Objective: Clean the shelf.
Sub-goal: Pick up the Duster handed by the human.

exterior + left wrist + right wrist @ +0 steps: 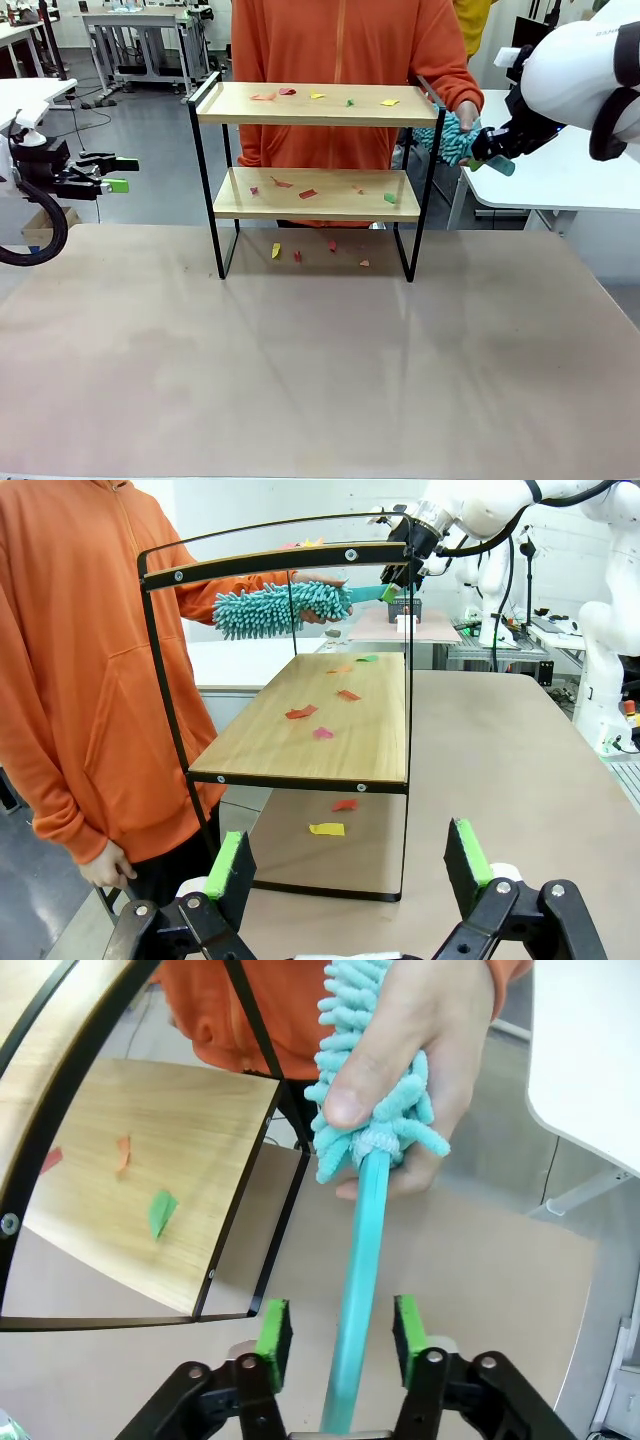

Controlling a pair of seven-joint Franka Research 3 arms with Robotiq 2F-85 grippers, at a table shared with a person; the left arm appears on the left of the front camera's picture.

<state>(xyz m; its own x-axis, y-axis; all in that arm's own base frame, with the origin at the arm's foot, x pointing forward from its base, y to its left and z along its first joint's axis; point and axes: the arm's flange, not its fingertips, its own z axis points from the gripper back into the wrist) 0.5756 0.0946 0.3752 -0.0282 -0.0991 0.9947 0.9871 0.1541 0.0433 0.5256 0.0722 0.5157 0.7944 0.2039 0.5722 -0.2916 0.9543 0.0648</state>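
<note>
— Right gripper (pixel 340 1325)?
— Closing around the duster (pixel 362 1230) handle, not yet clamped (head gripped by a hand (pixel 420 1050)).
— Left gripper (pixel 347 850)?
— Held open, empty.
— Shelf (pixel 230 105)?
— Set mid-table (pixel 300 380), far side, littered with scraps (pixel 308 193).

My front camera faces across the table (pixel 320 380) at the shelf (pixel 315 105) near its far edge, my left wrist camera looks along that shelf end-on from nearby, and my right wrist camera peers close at its opposite end.

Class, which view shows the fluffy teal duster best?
Left wrist view: the fluffy teal duster shows nearly whole. Front view: a small patch beside the wooden shelf. Right wrist view: its handle and head's base.
</note>
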